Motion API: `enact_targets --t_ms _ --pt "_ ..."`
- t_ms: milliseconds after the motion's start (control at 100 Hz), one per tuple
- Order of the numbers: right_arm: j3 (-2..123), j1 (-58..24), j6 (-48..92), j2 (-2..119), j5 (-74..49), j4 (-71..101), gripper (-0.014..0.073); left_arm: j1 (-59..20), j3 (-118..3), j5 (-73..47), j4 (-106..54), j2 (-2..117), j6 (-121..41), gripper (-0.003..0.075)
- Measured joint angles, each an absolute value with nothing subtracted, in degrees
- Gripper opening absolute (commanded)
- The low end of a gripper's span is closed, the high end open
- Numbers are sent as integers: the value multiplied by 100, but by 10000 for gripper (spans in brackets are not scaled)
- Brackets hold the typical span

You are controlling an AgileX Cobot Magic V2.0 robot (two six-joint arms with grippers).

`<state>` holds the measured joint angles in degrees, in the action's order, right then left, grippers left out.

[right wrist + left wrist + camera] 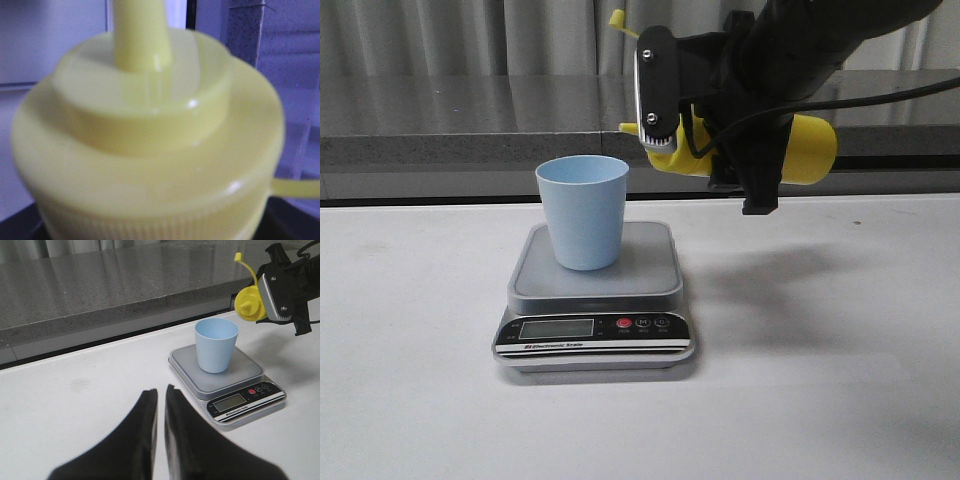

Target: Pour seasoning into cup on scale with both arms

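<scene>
The pale blue cup (583, 210) stands upright on the grey platform of the scale (650, 268), also shown in the left wrist view (216, 345) (250, 368). My right gripper (752, 150) is shut on the yellow seasoning bottle (810, 150) and holds it on its side in the air, above and right of the cup, nozzle pointing left toward it. The cap hangs open on its tether. The bottle's top fills the right wrist view (150, 125) and hides the fingers. My left gripper (161, 389) is shut and empty, over the table left of the scale.
The scale's black panel with LCD and red button (624, 324) faces the front. A grey stone ledge (440, 125) runs behind the white table (840, 400). The right arm's cable hangs at the upper right.
</scene>
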<state>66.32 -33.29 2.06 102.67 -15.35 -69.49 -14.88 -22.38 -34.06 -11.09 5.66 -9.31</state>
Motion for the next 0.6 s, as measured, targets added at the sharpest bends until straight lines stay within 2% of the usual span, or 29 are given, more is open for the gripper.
enact_targets --t_ms 600 --pt "6766 -3736 -408 10267 -2342 -8747 -8 -1488 -2238 -3392 -1109 566 -931 38"
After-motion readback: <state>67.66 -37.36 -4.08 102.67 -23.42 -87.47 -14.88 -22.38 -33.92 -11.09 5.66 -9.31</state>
